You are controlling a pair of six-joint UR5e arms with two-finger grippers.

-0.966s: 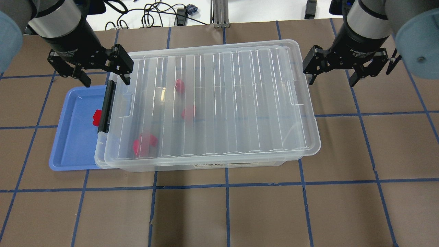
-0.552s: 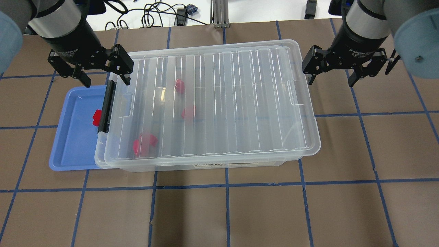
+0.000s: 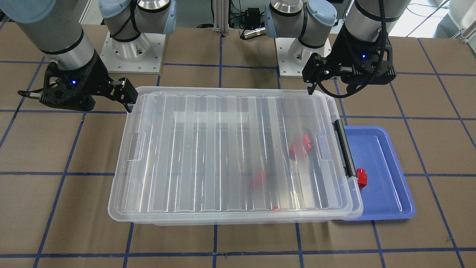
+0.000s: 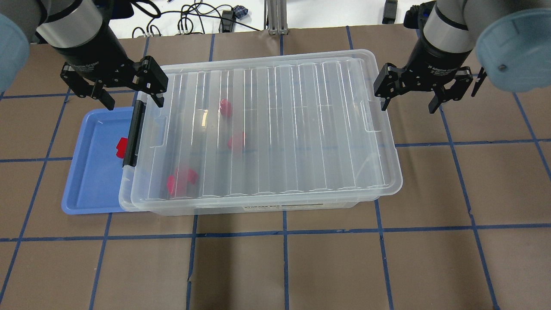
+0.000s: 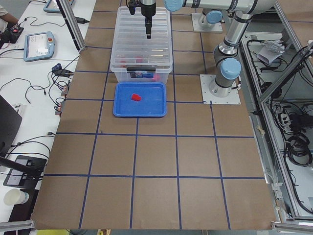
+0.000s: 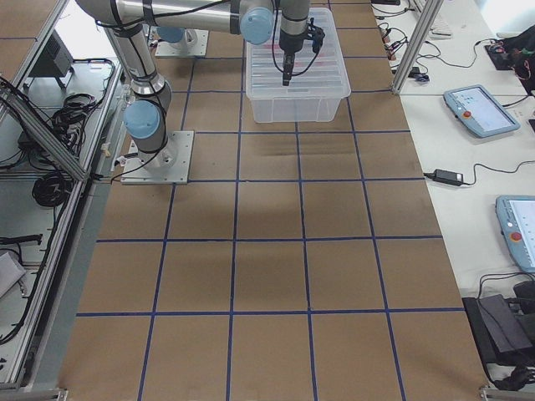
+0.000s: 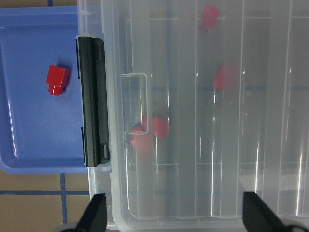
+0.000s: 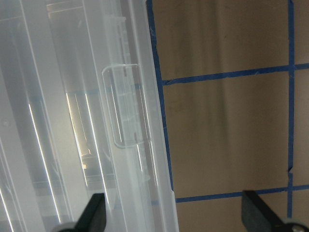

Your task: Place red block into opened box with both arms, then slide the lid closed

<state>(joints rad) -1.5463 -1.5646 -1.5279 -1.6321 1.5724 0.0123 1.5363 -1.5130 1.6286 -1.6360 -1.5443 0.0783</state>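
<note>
One red block (image 4: 122,147) lies in the blue tray (image 4: 92,189), also seen as the red block (image 7: 57,79) left of the black latch (image 7: 93,101). The clear box (image 4: 258,207) stands beside the tray with the ribbed lid (image 4: 292,129) lying on it, slightly askew, covering almost all of it. Three more red blocks, one of them (image 4: 181,181) near the front, show blurred through the lid. My left gripper (image 4: 131,99) hangs open over the box's far left corner. My right gripper (image 4: 409,105) hangs open just off the box's far right corner, one fingertip near the rim.
Brown table surface (image 4: 284,267) with blue tape lines runs in front of the box and to its right. Cables (image 4: 189,19) and a metal post (image 4: 275,17) sit beyond the far edge. Both arm bases (image 3: 130,48) stand on the robot's side.
My right gripper has come down slightly. The left gripper, lid, box and blocks have not moved.
</note>
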